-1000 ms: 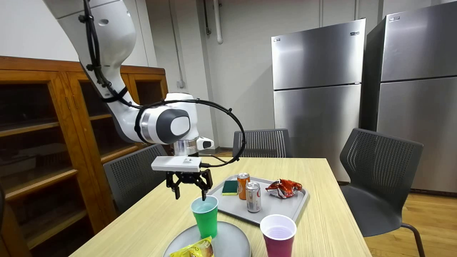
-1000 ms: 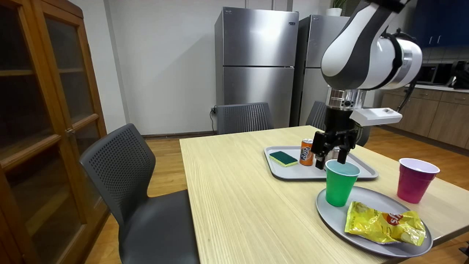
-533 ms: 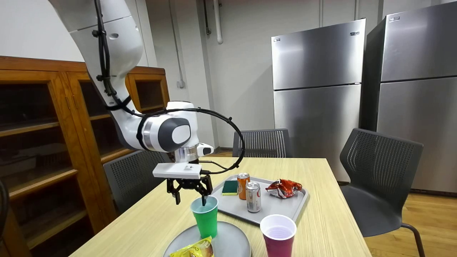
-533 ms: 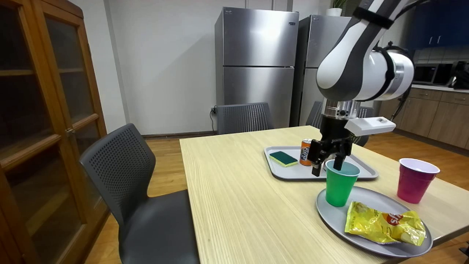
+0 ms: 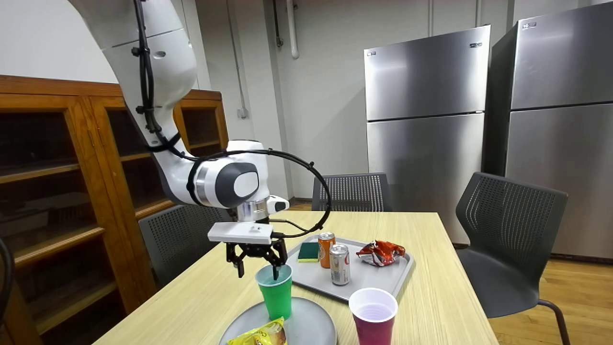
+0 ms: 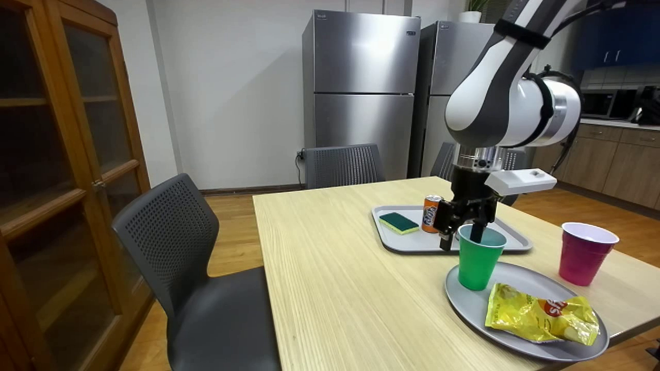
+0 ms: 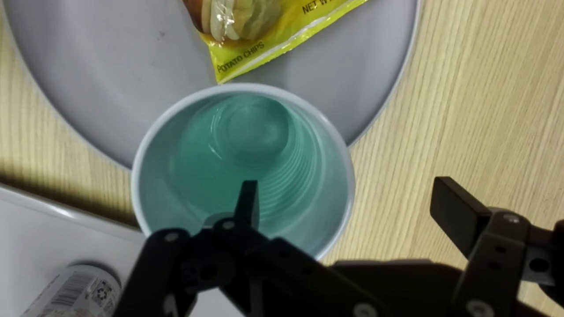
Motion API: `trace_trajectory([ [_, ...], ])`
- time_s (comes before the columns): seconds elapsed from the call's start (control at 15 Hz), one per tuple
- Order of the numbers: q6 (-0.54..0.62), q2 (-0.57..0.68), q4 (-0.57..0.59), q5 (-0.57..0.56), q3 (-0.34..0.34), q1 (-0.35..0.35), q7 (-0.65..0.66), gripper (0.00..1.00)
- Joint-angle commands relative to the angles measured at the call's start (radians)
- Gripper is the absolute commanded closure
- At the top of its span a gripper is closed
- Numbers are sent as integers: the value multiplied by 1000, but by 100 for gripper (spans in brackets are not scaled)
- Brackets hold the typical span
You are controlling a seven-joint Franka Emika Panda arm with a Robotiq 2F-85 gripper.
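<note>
Yellow chip bag lies just beside the green cup.

The place looked like a kitchen or break room. Two steel refrigerators stood by the far wall; a microwave sat on a counter at the far right, below blue cupboards. Dark chairs stood at a pale table, with a glass-fronted wooden cabinet on the left.
</note>
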Motion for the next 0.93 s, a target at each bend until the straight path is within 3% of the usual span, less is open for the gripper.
trace_trajectory([
  [0.0, 22, 4, 7, 12, 27, -31, -31, 26],
  [0.6, 37, 0, 0, 4, 23, -42, -28, 95],
  [0.67, 37, -1, -1, 2, 22, -42, -27, 100],
  [0.87, 38, -4, -3, -5, 18, -43, -22, 100],
])
